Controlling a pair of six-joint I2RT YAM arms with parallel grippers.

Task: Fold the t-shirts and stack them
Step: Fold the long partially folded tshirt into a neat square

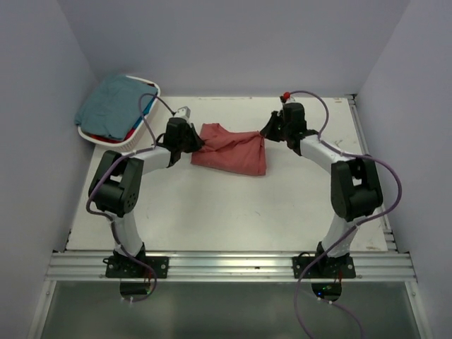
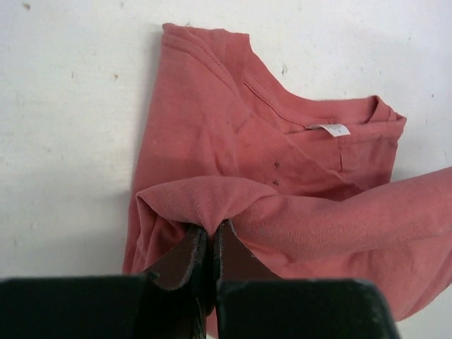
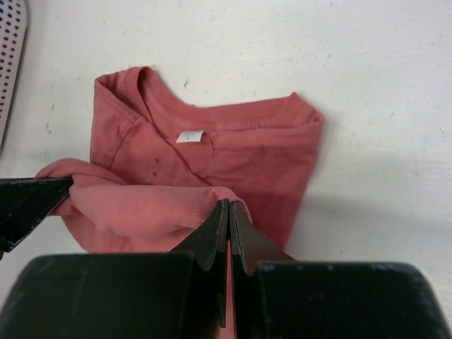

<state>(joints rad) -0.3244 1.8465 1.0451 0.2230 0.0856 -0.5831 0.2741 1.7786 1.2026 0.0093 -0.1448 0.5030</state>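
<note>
The brick-red t-shirt (image 1: 233, 152) lies partly folded at the middle back of the table, collar and white label (image 2: 330, 128) facing up. My left gripper (image 1: 197, 143) is shut on a raised fold at the shirt's left end (image 2: 210, 229). At the opposite end my right gripper (image 1: 266, 132) is shut on the cloth (image 3: 229, 205). The edge between the two grippers is lifted and stretched over the rest of the shirt (image 3: 212, 152). A teal t-shirt (image 1: 113, 104) lies on top of the white basket, with bits of blue (image 1: 147, 106) and red cloth under it.
The white oval basket (image 1: 138, 141) stands at the table's back left corner, close to my left arm; its perforated wall (image 3: 10, 56) shows in the right wrist view. White table (image 1: 226, 212) spreads in front of the shirt. Grey walls enclose three sides.
</note>
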